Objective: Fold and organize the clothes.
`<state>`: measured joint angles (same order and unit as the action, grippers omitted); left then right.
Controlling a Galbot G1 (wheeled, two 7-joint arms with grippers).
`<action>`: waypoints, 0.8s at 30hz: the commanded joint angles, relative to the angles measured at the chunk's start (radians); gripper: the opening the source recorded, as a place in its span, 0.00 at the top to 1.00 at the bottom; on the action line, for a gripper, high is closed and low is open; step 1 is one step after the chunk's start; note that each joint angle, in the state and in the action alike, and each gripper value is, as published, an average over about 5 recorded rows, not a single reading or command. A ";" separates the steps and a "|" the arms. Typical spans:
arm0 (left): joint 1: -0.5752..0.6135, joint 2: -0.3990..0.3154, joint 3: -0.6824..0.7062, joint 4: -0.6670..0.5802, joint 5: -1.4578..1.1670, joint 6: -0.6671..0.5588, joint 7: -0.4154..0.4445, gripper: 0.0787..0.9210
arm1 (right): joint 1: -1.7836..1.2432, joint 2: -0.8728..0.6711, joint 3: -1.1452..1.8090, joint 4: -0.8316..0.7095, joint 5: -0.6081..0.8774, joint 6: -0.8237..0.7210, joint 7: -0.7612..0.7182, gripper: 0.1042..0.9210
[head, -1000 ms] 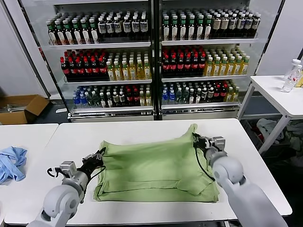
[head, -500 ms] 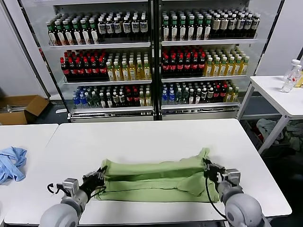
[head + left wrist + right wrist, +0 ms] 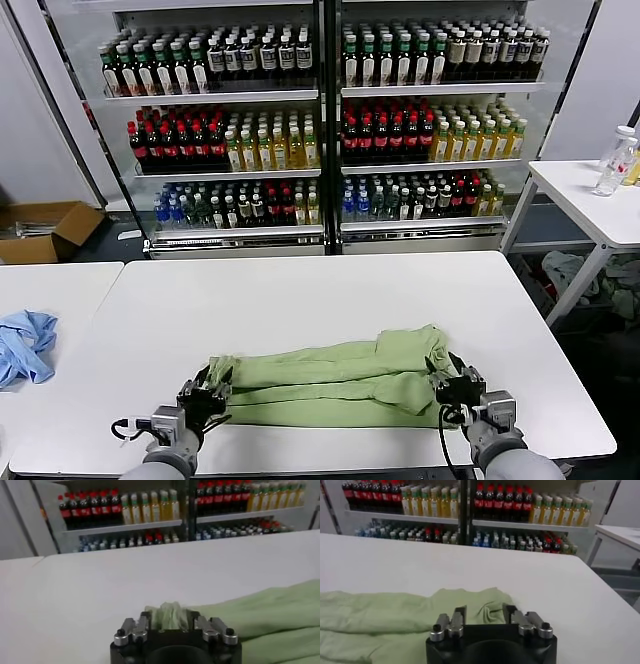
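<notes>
The light green polo shirt [image 3: 335,385] lies folded into a long band across the front of the white table [image 3: 320,290]. Its collar, buttons and print are hidden. My left gripper [image 3: 205,392] is at the band's left end, opening around a bunched tuft of the shirt [image 3: 169,616] between its fingers. My right gripper [image 3: 447,382] is at the band's right end. Creased shirt fabric [image 3: 485,609] fills the gap between its fingers, and it is letting go of it. Both grippers sit low at the table's front edge.
A light blue garment [image 3: 25,345] lies on the neighbouring table to the left. Drink-bottle shelves [image 3: 320,120] stand behind the table. A small white table [image 3: 590,200] with bottles is at the right. A cardboard box [image 3: 45,230] sits on the floor at the left.
Both grippers pulled the shirt's far edge toward the front edge of the table. The shirt went from spread flat to a narrow folded band, and the grippers dropped lower.
</notes>
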<state>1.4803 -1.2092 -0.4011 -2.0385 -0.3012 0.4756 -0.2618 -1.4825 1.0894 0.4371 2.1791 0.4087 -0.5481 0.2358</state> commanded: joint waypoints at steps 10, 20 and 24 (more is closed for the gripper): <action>0.015 -0.139 0.021 0.114 0.089 -0.002 -0.089 0.54 | -0.075 0.007 0.013 0.054 -0.055 0.018 -0.009 0.13; -0.003 0.058 -0.255 0.046 -0.084 -0.052 -0.047 0.87 | -0.054 -0.012 0.022 0.061 -0.040 0.025 -0.009 0.12; -0.003 0.175 -0.420 0.011 -0.166 -0.066 -0.041 0.95 | -0.049 -0.016 0.022 0.064 -0.037 0.028 -0.010 0.12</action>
<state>1.4804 -1.2510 -0.4998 -1.9709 -0.2960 0.4443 -0.3123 -1.5307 1.0791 0.4554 2.2334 0.3728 -0.5228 0.2271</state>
